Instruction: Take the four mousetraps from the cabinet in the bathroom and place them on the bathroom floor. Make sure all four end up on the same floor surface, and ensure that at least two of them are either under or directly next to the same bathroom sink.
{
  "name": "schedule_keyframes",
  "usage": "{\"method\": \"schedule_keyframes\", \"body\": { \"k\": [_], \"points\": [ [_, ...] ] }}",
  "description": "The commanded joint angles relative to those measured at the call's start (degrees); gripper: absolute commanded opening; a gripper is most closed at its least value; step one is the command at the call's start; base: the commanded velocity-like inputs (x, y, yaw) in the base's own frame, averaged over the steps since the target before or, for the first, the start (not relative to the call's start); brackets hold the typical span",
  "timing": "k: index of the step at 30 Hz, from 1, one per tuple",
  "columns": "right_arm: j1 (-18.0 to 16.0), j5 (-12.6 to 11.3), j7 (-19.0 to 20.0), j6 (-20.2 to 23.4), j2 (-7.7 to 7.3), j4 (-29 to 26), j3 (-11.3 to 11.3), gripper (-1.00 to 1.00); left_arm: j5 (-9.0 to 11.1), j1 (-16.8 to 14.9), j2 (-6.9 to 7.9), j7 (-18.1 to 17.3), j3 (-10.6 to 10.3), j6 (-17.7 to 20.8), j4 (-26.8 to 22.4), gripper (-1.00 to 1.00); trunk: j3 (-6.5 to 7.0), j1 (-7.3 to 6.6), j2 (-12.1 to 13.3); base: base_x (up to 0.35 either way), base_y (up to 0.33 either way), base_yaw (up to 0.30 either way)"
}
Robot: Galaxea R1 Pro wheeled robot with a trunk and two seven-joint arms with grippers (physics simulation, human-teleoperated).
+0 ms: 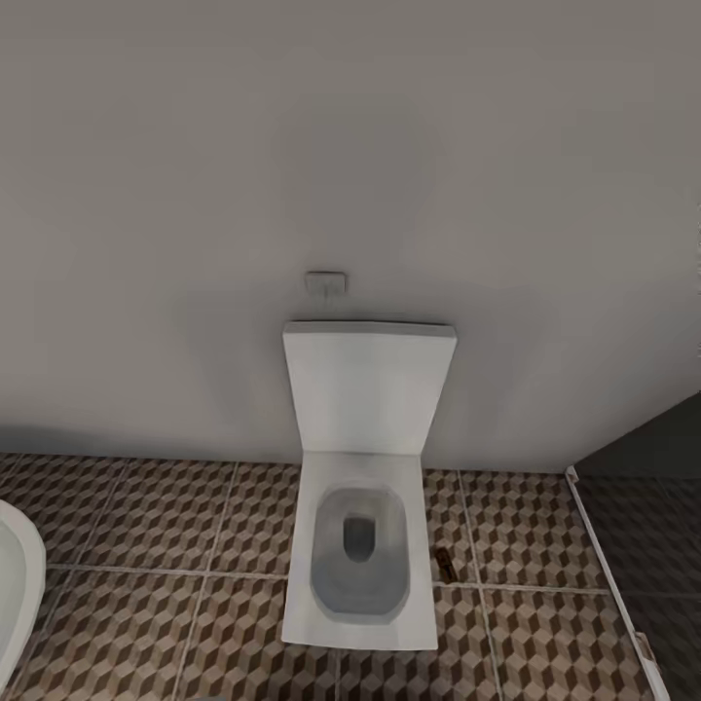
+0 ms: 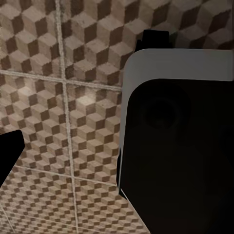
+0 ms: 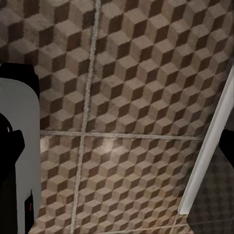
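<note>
**Facing the toilet, one trap on the tiles**

Grey wall fills the upper half of the head view, with cube-patterned floor (image 1: 146, 545) below it. Going left to right: a white curved rim (image 1: 15, 584) at the left edge, which could be a tub or basin; I cannot tell which. Next comes a flush plate (image 1: 326, 283) on the wall, then the toilet (image 1: 360, 545) with its lid up. Just beside the toilet's right side lies a small dark-brown object (image 1: 445, 563), apparently one mousetrap, flat on the tiles. Farther right, a white strip (image 1: 608, 574) borders a darker floor area.

My judgement: the robot is travelling between the cabinet and a drop spot, with neither cabinet nor sink shown. The next move calls for turning the base to find one of them.

The wrist views add floor close-ups that the head view lacks. The left one shows tiles beside a large white-edged, dark-faced body (image 2: 180, 146), probably part of the robot. The right one shows tiles, a grey-white robot part (image 3: 19, 146) and the white strip (image 3: 209, 146). For either claw, I cannot tell how open it is or whether it holds anything.
</note>
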Motion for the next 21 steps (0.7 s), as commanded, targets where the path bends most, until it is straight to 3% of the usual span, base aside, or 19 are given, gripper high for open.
{"method": "schedule_keyframes", "body": {
  "k": [1,21],
  "points": [
    [0.00,0.00,0.00,0.00,0.00,0.00,0.00,1.00,0.00,0.00,0.00,0.00,0.00,0.00,0.00,1.00,0.28,-0.23,0.42,0.000,0.000,-0.081],
    [0.09,0.00,0.05,-0.01,0.00,-0.01,0.00,1.00,0.00,0.00,0.00,0.00,0.00,0.00,0.00,1.00,5.67,-4.62,8.44,0.000,0.000,-0.081]
  ]
}}
